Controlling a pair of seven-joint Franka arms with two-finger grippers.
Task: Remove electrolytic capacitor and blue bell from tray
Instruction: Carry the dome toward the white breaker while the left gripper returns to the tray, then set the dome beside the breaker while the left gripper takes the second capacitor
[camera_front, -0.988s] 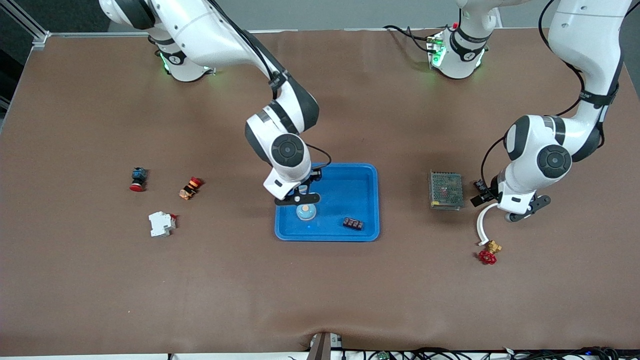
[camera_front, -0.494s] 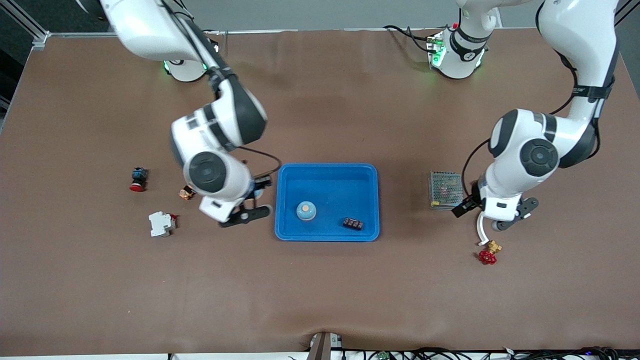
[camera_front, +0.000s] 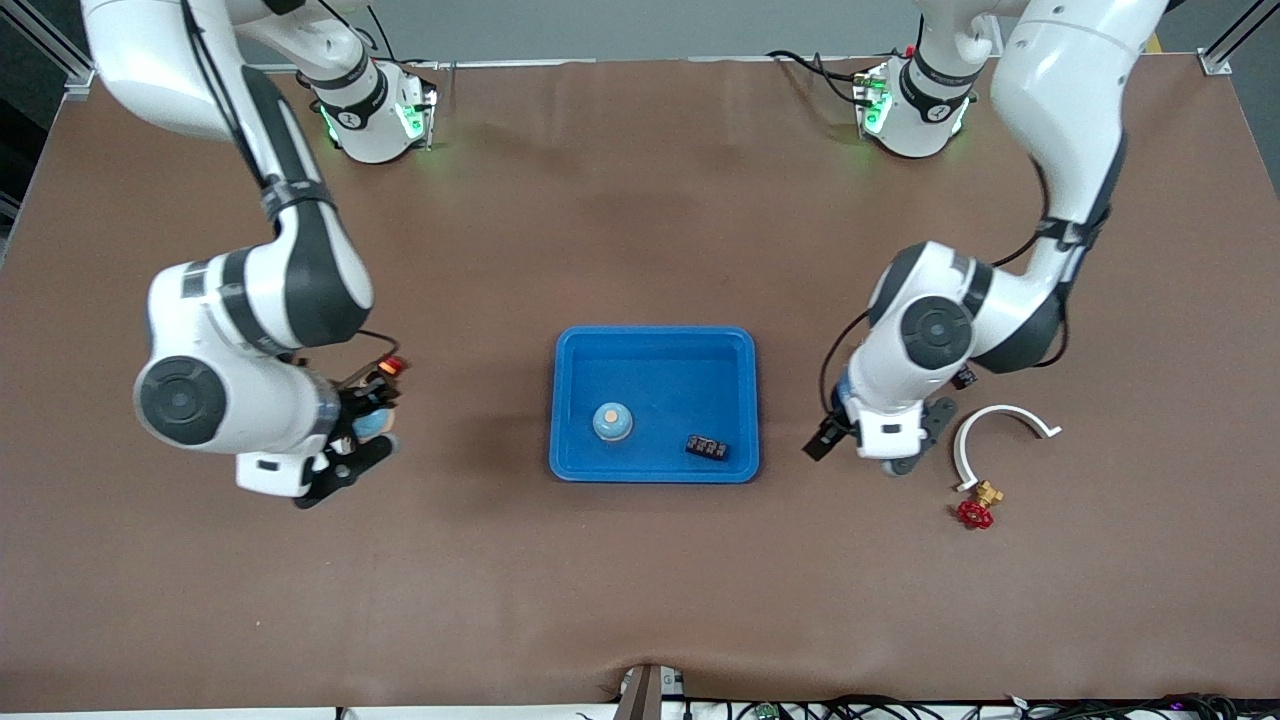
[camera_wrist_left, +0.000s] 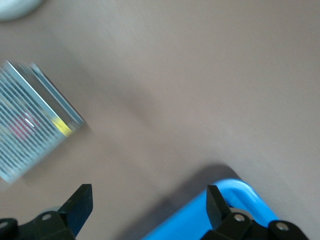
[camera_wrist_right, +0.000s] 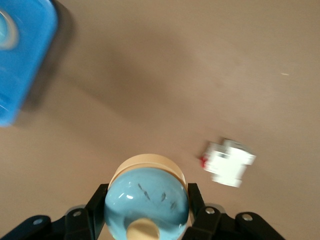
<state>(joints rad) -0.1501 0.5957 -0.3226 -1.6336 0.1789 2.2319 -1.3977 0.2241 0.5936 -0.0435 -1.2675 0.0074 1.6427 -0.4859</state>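
Right wrist view shows the right gripper (camera_wrist_right: 146, 204) pinching a blue bell (camera_wrist_right: 145, 190) over bare table, well apart from the tray (camera_wrist_right: 22, 60); it should lower the bell upright, clear of the white switch block (camera_wrist_right: 228, 162), while the left gripper (camera_wrist_left: 147, 196) hangs spread beside the tray.

The front view looks down from high across the surface (camera_front: 640, 600), facing both robot bases and taking in everything. Each wrist view looks steeply down from close above, past its own end effector. All three views share the blue tray (camera_front: 654, 342) (camera_wrist_left: 235, 192) (camera_wrist_right: 22, 60); the right wrist view shows its corner only.
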